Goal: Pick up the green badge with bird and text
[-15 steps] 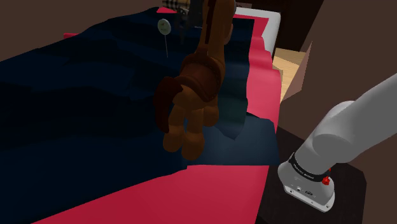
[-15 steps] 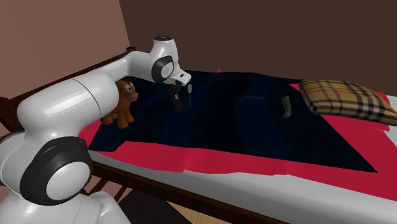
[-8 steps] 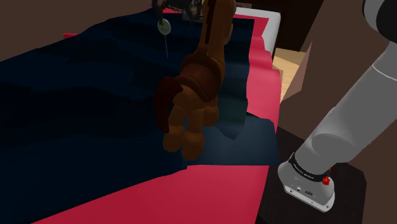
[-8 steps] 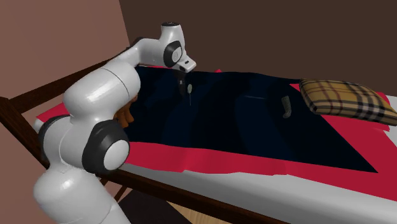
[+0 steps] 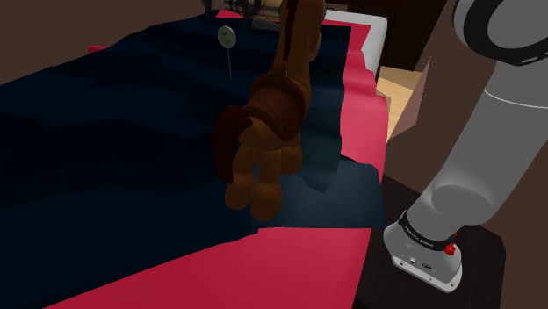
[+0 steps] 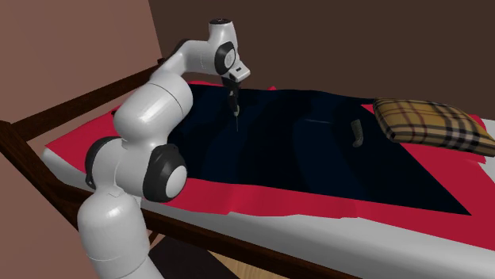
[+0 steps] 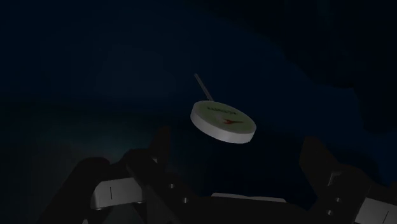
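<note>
The gripper [image 6: 232, 99] hung fingers-down over the left part of the bed, at the end of the white arm [image 6: 151, 111], which reached out from the near left corner in the second exterior view. In the wrist view its two black fingers [image 7: 149, 159] stood wide apart with nothing between their pads, so the claw was fully spread and had hold of nothing.

The green badge [image 7: 222, 121] stood upright on its pin above the dark navy blanket [image 6: 317, 150] just ahead of the fingertips, nearer the left finger than the right and touching neither. It was a pale green disc with a grey rim, its face turned sideways, toward the shoulder camera, with a small red bird mark and a line of text too small to read. A thin pale pin ran down from its edge to the blanket. In the shoulder view the badge sat far up the blanket, left of the toy horse, its pin pointing straight down.

The blanket covered most of the bed, over a red sheet [image 6: 262, 202] that showed along the near edge and at the left end. A brown toy horse [image 5: 263, 149] stood close in front of the shoulder camera. A tan plaid pillow [image 6: 432, 125] rested at the far right end of the bed in the second exterior view, and a small dark curved thing [image 6: 357, 131] lay on the blanket just left of it; what it was I could not tell. A dark wooden bed frame [image 6: 47, 111] ran along the left side.
</note>
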### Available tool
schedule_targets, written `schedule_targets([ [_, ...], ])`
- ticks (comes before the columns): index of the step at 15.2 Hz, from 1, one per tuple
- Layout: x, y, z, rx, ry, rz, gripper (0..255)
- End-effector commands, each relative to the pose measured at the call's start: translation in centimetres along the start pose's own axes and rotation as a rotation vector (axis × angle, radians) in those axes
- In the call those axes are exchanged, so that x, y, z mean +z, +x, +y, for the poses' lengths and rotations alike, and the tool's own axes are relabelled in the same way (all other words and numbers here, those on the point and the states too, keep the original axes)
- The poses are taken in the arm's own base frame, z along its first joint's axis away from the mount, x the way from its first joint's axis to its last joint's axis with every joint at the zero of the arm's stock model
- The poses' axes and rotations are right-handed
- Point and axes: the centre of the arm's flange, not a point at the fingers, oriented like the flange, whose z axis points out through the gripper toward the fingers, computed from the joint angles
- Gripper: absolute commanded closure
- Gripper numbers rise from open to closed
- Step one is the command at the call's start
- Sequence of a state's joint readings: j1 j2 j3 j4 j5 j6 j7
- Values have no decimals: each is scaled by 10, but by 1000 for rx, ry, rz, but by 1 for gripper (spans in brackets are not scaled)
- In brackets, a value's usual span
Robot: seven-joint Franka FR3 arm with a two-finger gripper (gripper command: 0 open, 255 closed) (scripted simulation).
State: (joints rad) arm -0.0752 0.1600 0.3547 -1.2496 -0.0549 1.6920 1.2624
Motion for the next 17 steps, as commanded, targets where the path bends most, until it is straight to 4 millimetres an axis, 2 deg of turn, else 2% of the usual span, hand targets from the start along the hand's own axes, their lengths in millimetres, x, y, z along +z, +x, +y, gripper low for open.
schedule_targets([
  [1, 10, 1, 2, 3, 1, 1, 0],
  [4, 28, -1, 7, 3, 1, 1, 0],
  [6, 28, -1, 7, 3, 1, 1, 0],
  [7, 28, -1, 7, 3, 1, 1, 255],
  [15, 29, 0, 8, 3, 1, 1, 255],
  [17, 23, -1, 6, 3, 1, 1, 255],
])
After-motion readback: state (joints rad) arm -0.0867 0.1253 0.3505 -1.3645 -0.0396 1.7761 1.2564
